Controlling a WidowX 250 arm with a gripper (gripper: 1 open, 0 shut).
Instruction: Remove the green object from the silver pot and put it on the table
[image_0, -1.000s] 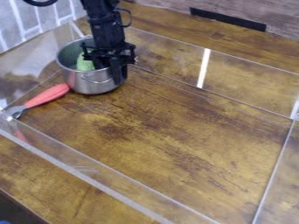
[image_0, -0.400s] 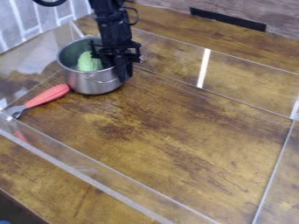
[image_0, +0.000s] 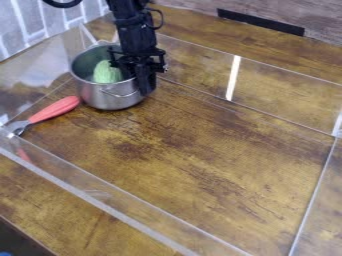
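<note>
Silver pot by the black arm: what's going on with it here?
A black robot arm reaches down to the shiny cylindrical stainless-steel pot, its gripper at the rim on the side nearer the middle of the table. The small rounded light-green object is inside the pot, so it isn't out on the dark brown wood-grain table yet. Whether the fingers touch it is unclear. A red-handled metal utensil lies beside the pot.

Utensil (image_0: 44, 115) before the pot (image_0: 110, 94), lump (image_0: 106, 72) inside.
</note>
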